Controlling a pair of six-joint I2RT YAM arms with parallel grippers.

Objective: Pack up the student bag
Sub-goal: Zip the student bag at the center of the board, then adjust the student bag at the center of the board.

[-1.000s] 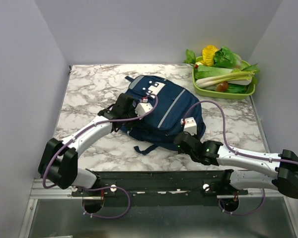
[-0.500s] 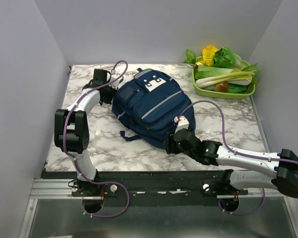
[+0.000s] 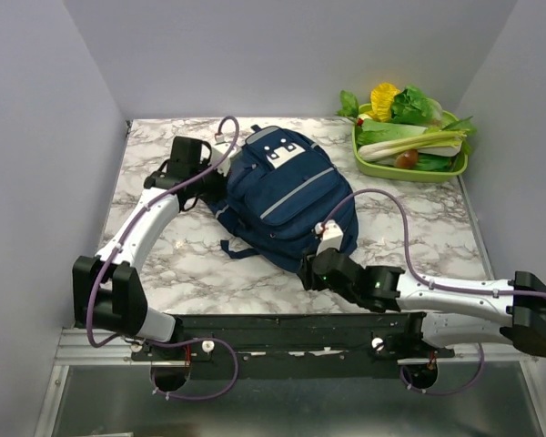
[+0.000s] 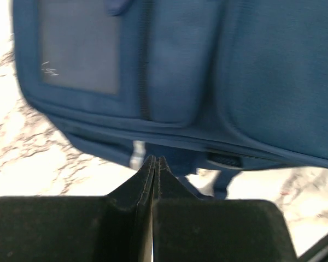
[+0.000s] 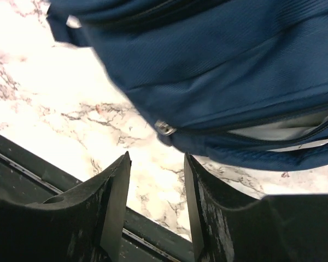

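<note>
Against the left side of the student bag (image 3: 282, 196), toward its far end, the left claw (image 3: 215, 176) is closed, its two black fingers pressed flat together with nothing visible between them. The tips point at the bag's lower seam, and whether they touch the fabric cannot be told from the blurred wrist view. At the bag's near end the right claw (image 5: 156, 159) stands partly open, its fingers apart with only marble showing in the gap. It grips nothing. A small silver zip pull (image 5: 164, 127) hangs just beyond those tips on the bag's edge, and farther along that edge a pale strip shows where the zip gapes slightly. The bag itself lies flat on the marble bench (image 3: 164, 246), front side up and set at a slant. A grey stripe (image 3: 296, 194) runs across its middle and a light patch (image 3: 278, 155) sits at its far end. A dark strap (image 3: 241, 250) trails onto the bench from the bag's near left side. Beyond the bag's far right corner, well apart from it, a green tray (image 3: 409, 176) holds leafy greens (image 3: 417, 105), pale stalks and something yellow. On the near side of the bag, a black rail (image 3: 282, 328) runs along the bench's edge, and a purple cable (image 3: 396, 205) arcs over the bench just to the bag's right.
</note>
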